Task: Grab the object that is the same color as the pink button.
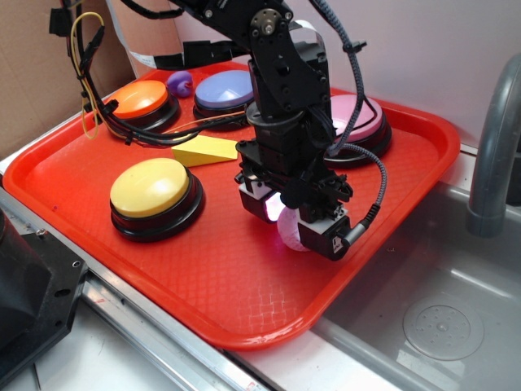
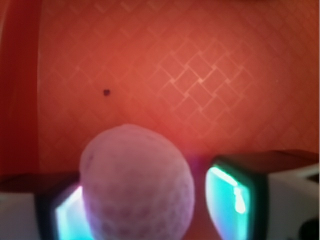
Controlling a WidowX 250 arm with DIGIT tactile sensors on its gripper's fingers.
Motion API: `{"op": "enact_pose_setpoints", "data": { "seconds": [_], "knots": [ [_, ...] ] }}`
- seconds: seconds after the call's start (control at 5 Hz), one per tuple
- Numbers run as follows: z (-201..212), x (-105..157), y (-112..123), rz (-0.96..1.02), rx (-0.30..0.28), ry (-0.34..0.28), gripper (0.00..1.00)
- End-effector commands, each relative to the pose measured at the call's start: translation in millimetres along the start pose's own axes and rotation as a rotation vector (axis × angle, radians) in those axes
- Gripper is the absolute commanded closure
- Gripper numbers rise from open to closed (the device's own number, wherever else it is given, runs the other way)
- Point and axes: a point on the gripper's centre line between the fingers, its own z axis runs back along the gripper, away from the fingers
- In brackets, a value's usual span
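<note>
**Gripper down over pink ball on red tray**

Exterior view: black robot gripper (image 1: 291, 218) lowered onto the red textured plastic tray (image 1: 203, 277), fingers either side of the small pale-pink dimpled ball (image 1: 291, 232), near the tray's middle, toward the sink side. Only part of the ball visible beneath the gripper body. Behind the arm, the large round pink-domed push button on a black base (image 1: 362, 122), partly hidden. Also on the tray: yellow domed button (image 1: 153, 189), orange domed button (image 1: 140, 99), blue-purple domed button (image 1: 224, 90), small purple toy (image 1: 179, 81) between the last two, and a yellow wedge-shaped block (image 1: 203, 151). Grey sink basin (image 1: 431, 301) to the right of the tray.

Wrist view: ball (image 2: 137, 182) between the two glowing finger pads (image 2: 232, 195), pressed against the left pad, a gap showing on the right. Jaws spread, not clamped on the ball.
</note>
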Motion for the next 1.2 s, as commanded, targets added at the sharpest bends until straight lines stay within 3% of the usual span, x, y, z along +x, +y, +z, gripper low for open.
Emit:
{"op": "enact_pose_setpoints", "data": {
  "seconds": [0.0, 0.2, 0.4, 0.8, 1.0],
  "knots": [
    [24, 4, 10, 0.009, -0.008, -0.056, 1.0],
    [48, 12, 25, 0.028, 0.0, -0.082, 1.0],
    [93, 20, 57, 0.114, 0.037, -0.164, 1.0],
    [164, 17, 133, 0.266, 0.018, -0.173, 1.0],
    [178, 14, 152, 0.324, 0.037, -0.217, 1.0]
  ]
}}
